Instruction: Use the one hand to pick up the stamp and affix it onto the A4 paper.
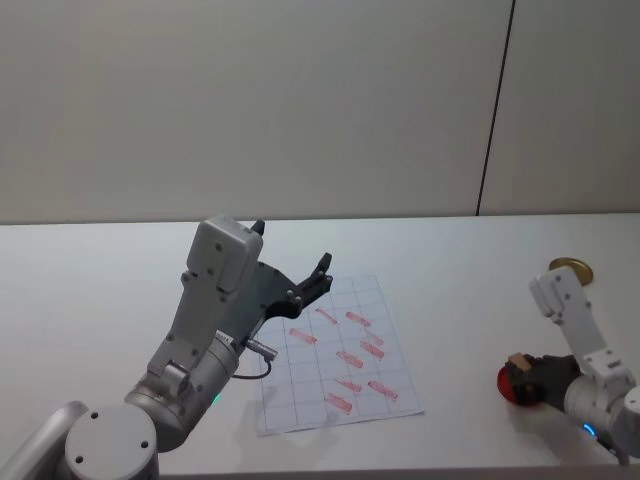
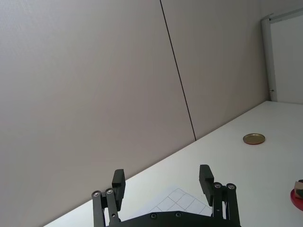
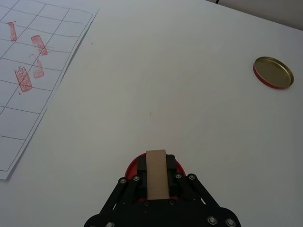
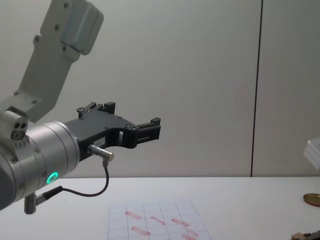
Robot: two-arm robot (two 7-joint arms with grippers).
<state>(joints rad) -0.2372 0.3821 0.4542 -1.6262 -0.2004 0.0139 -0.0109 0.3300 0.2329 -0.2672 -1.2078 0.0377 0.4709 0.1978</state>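
Clamped in the black two-fingered right gripper (image 3: 156, 164) over a round red pad (image 3: 132, 166), the tan wooden rectangular stamp (image 3: 156, 182) runs lengthwise along the jaws, with the white gridded A4 paper (image 3: 33, 118) well apart to its left, nearer the raised, spread left gripper (image 2: 162, 178).

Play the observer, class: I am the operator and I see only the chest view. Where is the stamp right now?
Observer: The right wrist view shows the right gripper shut on the stamp.
Operator: What is beneath it?
Observer: A round red ink pad; the stamp points down onto it.
Operator: Is that pad on the A4 paper?
Observer: No. In the head view it stands on the table, apart from the A4 paper and to its right.
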